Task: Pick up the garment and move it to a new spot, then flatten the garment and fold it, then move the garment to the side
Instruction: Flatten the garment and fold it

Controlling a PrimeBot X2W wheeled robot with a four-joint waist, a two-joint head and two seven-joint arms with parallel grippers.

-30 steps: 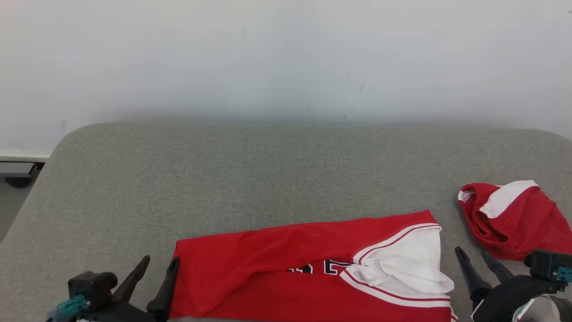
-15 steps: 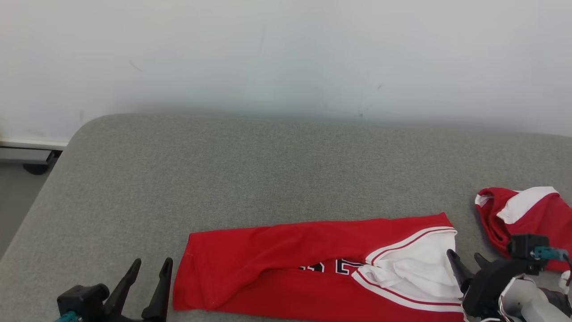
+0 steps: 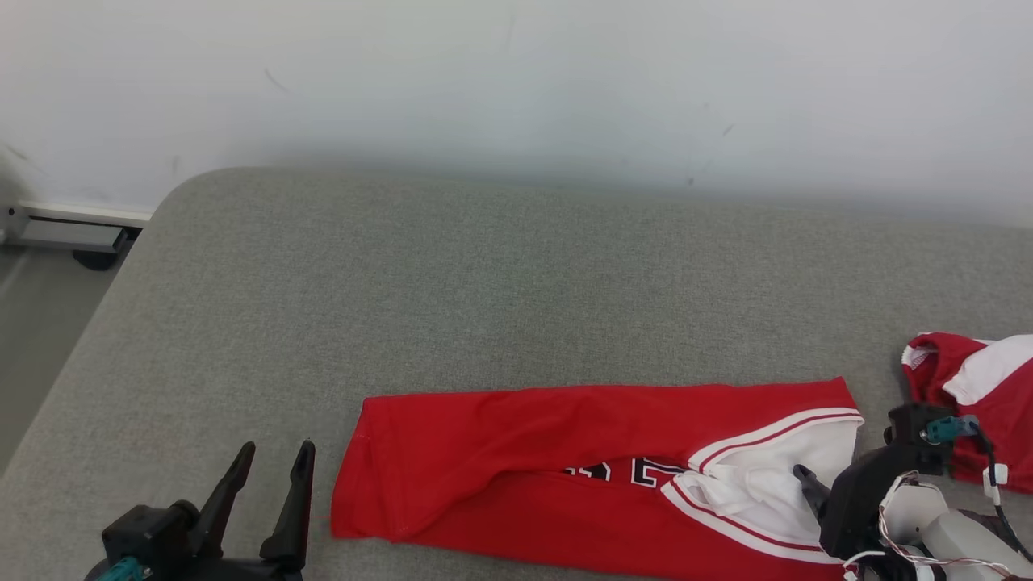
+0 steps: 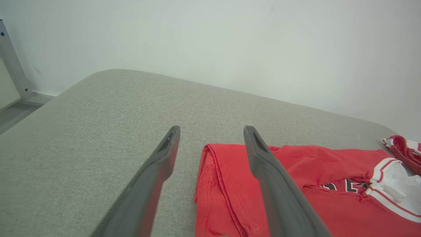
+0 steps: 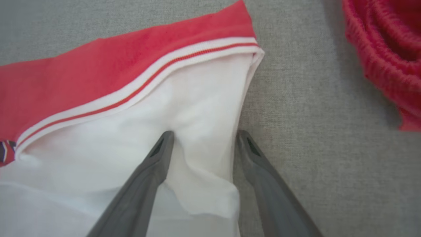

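The red jersey garment with white striped trim and dark lettering point(image 3: 524, 476) lies folded in a long strip on the grey fabric-covered counter point(image 3: 484, 282), toward 5 o'clock in our head view. Our left gripper point(image 3: 276, 449) hovers at 7 o'clock, just beside the garment's plain red hem, its fingers spread wide and holding nothing. Our right gripper point(image 5: 205, 133) sits at the garment's white end, at 4 o'clock, also wide. One finger rests on the white fabric, the other on the counter just beside its edge, with a white fold between them ungripped. A crumpled red and white garment point(image 3: 984, 395) lies near, at 3 o'clock.
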